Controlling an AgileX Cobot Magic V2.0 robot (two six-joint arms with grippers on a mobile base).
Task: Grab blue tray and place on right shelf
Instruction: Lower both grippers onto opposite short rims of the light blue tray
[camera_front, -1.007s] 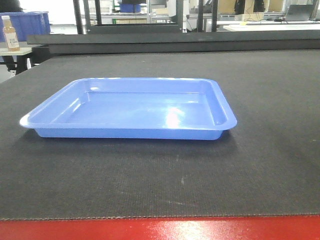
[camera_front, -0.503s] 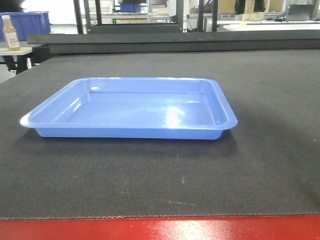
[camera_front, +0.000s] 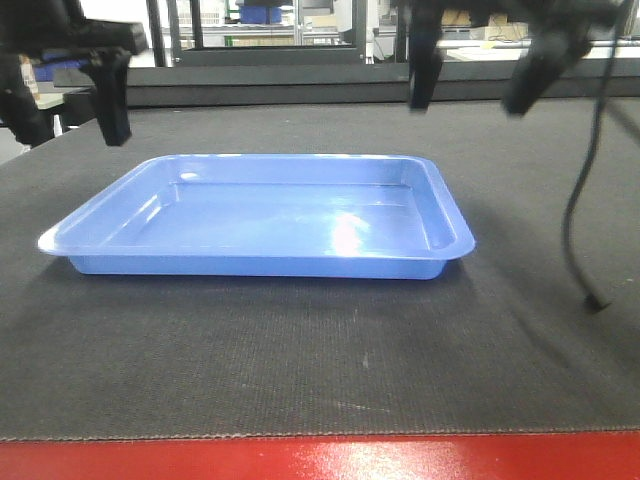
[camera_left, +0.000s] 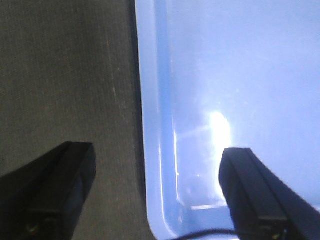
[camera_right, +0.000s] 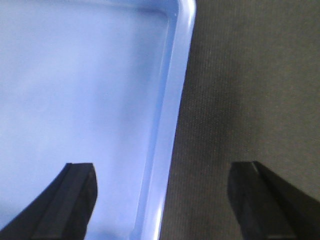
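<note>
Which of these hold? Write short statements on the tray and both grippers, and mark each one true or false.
1. The glossy light-blue plastic rectangular tray lies flat on the dark woven mat. True.
2. The left gripper is shut on the tray's rim. False: its jaws stand open astride the rim and grip nothing.
3. The right gripper is open, with one finger over the tray and the other over the mat. True.
4. A bottle stands inside the tray. False: the tray is empty.
</note>
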